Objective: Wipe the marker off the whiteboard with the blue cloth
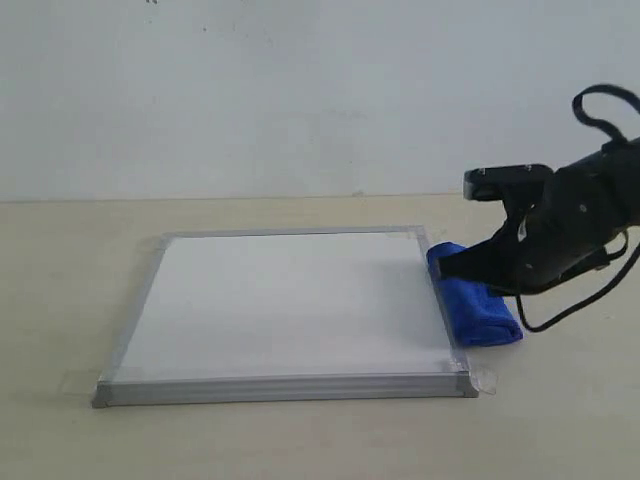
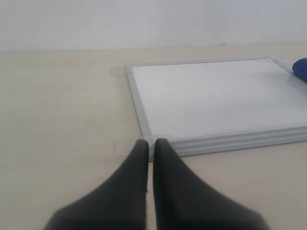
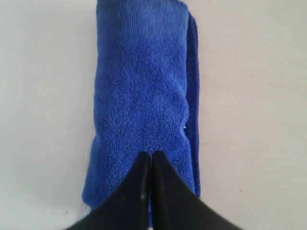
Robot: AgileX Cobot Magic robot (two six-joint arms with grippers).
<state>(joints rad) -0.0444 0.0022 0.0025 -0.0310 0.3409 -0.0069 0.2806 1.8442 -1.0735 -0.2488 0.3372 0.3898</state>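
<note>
The whiteboard (image 1: 290, 300) lies flat on the table, and its white face (image 2: 211, 100) shows no marker lines in any view. The blue cloth (image 1: 487, 312) is a rolled bundle lying on the table against the board's right edge. It fills the right wrist view (image 3: 141, 86), and one end peeks into the left wrist view (image 2: 301, 69). My right gripper (image 1: 446, 266) is shut, with its tips (image 3: 151, 155) raised above the near part of the cloth. My left gripper (image 2: 150, 142) is shut with nothing in it, held up well back from the board. It does not show in the exterior view.
A beige table (image 1: 300, 440) runs back to a plain white wall (image 1: 300, 90). Clear tape tabs (image 1: 486, 380) stick out at the board's corners. A black cable (image 1: 590, 300) loops from the right arm above the table.
</note>
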